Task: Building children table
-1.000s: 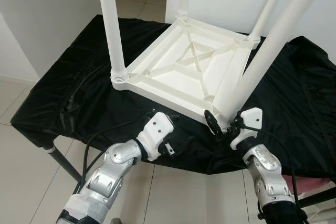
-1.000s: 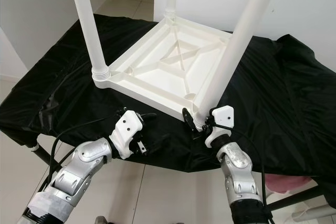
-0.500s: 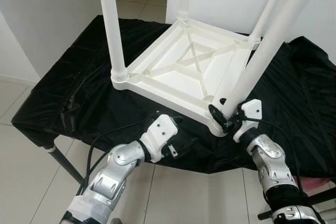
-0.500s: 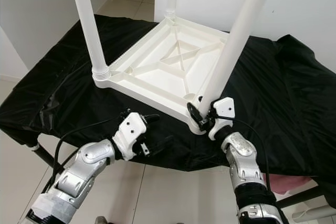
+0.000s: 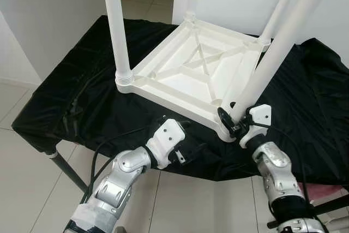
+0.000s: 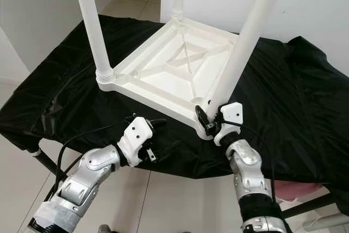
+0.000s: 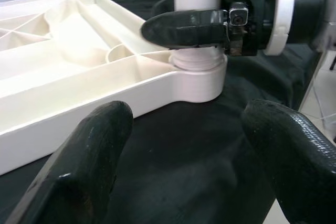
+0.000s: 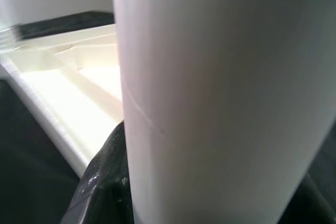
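White children's table (image 5: 196, 72) upside down on black-draped bench (image 5: 71, 102), right gripper (image 5: 233, 117) fingers clamped around near-right leg (image 5: 272, 53) just above its socket, left gripper (image 5: 182, 135) near front edge, fingers apart, holding nothing

Smooth white plastic table (image 5: 196, 72), shiny black cloth (image 5: 76, 96)

Silver jointed arms, white wrist housings, black fingers (image 7: 94, 145), black cables

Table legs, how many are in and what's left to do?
All four legs stand in the upturned tabletop, three of them untouched. In hand: the right hand grips the near leg just above its socket. The left hand waits open over the black cloth. Left: probably seating that leg, then flipping the table.
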{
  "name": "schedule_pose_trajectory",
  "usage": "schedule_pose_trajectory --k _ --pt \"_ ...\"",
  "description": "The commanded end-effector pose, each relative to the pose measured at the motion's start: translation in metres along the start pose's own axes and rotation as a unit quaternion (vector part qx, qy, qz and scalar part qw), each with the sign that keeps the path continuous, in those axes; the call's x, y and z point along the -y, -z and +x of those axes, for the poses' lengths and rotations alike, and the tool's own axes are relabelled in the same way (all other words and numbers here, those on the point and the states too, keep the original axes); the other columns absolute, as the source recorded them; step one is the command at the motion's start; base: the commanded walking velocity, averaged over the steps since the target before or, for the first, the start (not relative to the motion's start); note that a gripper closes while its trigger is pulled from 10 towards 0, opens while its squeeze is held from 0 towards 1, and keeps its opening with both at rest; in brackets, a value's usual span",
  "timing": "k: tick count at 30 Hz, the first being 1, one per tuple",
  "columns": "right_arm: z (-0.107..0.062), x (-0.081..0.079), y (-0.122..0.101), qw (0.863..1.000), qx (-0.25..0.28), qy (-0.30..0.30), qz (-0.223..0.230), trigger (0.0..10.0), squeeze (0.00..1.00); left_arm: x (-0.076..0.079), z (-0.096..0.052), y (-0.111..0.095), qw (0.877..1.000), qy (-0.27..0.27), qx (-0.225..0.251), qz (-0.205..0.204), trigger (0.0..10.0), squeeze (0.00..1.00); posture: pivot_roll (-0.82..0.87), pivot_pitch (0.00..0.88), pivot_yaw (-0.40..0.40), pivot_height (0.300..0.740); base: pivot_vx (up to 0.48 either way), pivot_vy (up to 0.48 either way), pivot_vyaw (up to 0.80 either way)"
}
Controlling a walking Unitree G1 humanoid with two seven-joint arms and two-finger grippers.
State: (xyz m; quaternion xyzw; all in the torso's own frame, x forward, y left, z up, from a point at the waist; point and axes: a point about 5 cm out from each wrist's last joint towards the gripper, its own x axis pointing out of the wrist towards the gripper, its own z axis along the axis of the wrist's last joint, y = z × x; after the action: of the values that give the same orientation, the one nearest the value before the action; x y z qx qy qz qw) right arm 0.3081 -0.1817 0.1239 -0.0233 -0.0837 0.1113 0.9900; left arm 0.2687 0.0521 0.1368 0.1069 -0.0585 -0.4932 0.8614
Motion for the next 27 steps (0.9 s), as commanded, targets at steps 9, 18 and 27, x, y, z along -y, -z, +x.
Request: schedule_pose_trajectory --k 9,18,27 --pt "-0.019 -0.014 0.016 0.975 -0.057 0.214 0.009 10.0 0.00 -0.001 0.000 0.005 1.000 -0.020 -0.015 0.010 10.0 0.00 -0.02 0.103 -0.038 0.740 0.000 0.000 0.00" --pt "-0.005 -0.040 0.004 0.976 -0.033 0.205 0.064 10.0 0.00 -0.002 0.001 0.004 1.000 -0.022 -0.013 0.010 10.0 0.00 -0.01 0.098 -0.043 0.740 0.000 0.000 0.00" --pt "-0.005 -0.048 0.002 0.981 -0.037 0.178 0.066 10.0 0.52 -0.003 -0.002 0.004 0.999 -0.025 -0.015 0.013 10.0 0.00 0.01 0.091 -0.050 0.740 0.000 0.000 0.00"
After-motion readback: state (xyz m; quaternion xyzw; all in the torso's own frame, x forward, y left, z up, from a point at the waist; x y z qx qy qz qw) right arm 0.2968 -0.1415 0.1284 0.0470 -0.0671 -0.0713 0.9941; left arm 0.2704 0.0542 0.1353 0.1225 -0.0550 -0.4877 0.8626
